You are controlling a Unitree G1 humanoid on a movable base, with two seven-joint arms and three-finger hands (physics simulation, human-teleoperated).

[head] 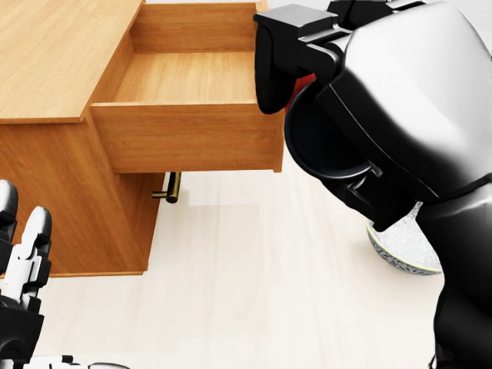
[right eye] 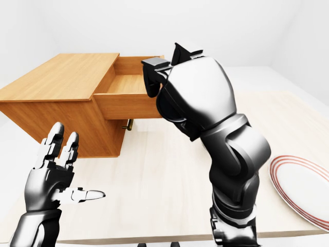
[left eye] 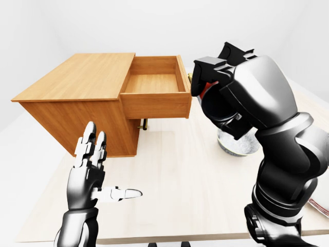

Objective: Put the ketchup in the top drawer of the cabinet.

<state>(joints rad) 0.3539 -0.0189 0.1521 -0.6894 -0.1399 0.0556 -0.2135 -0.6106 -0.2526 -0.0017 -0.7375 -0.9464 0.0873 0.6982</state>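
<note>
The wooden cabinet [left eye: 77, 77] stands at the left of the table, with its top drawer [left eye: 154, 105] pulled open and nothing showing inside. My right hand [left eye: 204, 82] is raised just right of the drawer's right corner. Its black fingers [head: 280, 54] are closed round the ketchup [left eye: 206, 88], of which only a red sliver shows, also in the head view [head: 304, 83]. My left hand [left eye: 105, 170] is open and empty, fingers spread upward, low at the left below the cabinet.
A china bowl [left eye: 237, 145] sits on the light wooden table [left eye: 180, 170], partly behind my right arm. A red-rimmed white plate [right eye: 303, 185] lies at the right. A brass handle [left eye: 143, 125] of the lower drawer shows under the open drawer.
</note>
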